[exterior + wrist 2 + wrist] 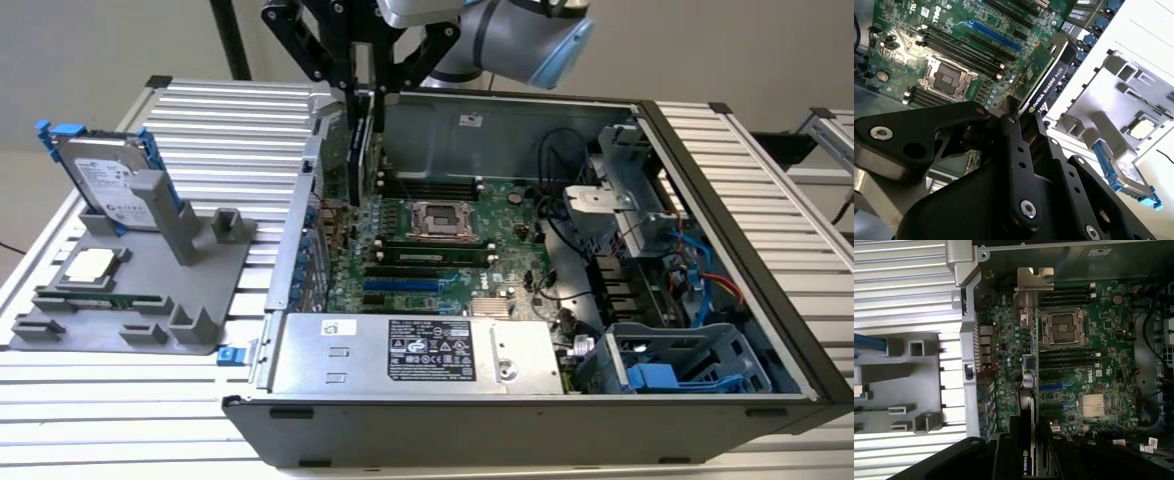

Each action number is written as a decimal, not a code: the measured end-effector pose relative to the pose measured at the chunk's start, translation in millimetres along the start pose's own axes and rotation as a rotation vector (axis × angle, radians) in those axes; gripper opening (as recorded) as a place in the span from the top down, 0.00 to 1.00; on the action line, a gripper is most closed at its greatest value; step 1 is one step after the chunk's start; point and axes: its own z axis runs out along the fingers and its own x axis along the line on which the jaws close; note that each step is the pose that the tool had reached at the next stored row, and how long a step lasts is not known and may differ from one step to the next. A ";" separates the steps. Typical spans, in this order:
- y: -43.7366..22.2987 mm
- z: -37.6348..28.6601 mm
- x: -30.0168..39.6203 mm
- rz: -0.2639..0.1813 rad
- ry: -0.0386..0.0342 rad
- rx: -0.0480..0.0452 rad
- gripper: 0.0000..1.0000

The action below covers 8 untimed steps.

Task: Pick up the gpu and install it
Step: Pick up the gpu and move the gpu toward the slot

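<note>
My gripper [362, 92] hangs over the open computer case [747, 250], at the side toward the exterior view's left, and is shut on the gpu [358, 150]. The card hangs edge-down above the motherboard [441, 230], clear of the blue slot [400, 283]. The second wrist view shows its black shroud [1050, 75] and green board between the black fingers [1015, 135]. In the first wrist view the gpu [1027, 405] is seen edge-on, with its silver bracket [1034, 280] at the end far from the gripper [1027, 442].
A grey fixture [134, 300] beside the case, on the exterior view's left, holds a silver hard drive with blue rails [114, 180], a processor chip [91, 265] and a memory stick [94, 298]. Inside the case are a power supply [414, 350], a drive cage [667, 360] and cables [587, 250].
</note>
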 end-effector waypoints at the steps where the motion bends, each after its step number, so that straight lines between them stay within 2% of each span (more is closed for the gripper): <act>1: 0.1 0.0 -1.1 0.000 0.0000 0.0000 1.00; 8: 0.8 0.1 -8.3 0.000 0.0000 -0.0001 1.00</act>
